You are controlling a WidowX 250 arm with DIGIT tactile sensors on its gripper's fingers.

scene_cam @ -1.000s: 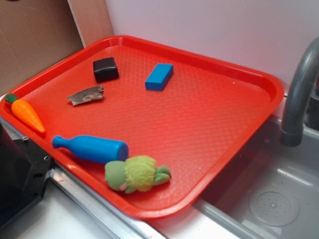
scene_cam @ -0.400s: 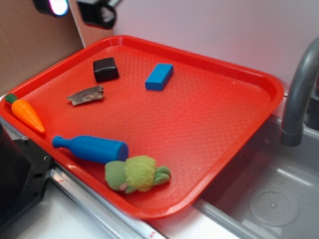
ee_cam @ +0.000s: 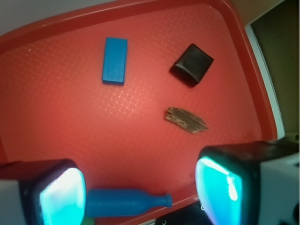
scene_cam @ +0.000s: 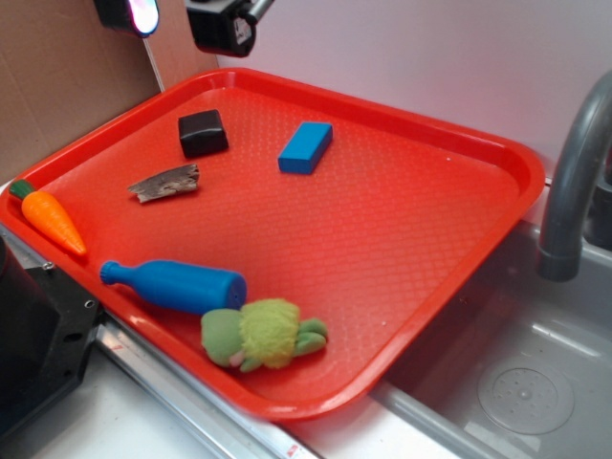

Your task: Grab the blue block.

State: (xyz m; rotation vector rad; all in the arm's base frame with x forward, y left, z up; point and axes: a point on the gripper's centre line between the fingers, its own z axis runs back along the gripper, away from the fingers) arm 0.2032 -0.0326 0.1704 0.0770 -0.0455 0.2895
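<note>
The blue block (scene_cam: 306, 147) lies flat on the red tray (scene_cam: 402, 239), right of the black cube (scene_cam: 203, 133). In the wrist view the blue block (ee_cam: 115, 60) is at the upper left and the black cube (ee_cam: 191, 64) at the upper right. My gripper (scene_cam: 182, 19) is high above the tray's far left corner, at the top edge of the exterior view. It is open and empty. In the wrist view its two glowing pads (ee_cam: 63, 197) stand wide apart, well above the tray (ee_cam: 56, 108).
A blue bottle-shaped toy (scene_cam: 174, 285), a green plush (scene_cam: 263, 334) and a toy carrot (scene_cam: 50, 220) lie along the tray's near edge. A brown bark-like scrap (scene_cam: 166, 183) lies below the black cube. A grey faucet (scene_cam: 574, 182) and a sink (scene_cam: 516, 382) are at the right.
My gripper has come into view at the top left and moved slightly right and down. Nothing on the tray has moved.
</note>
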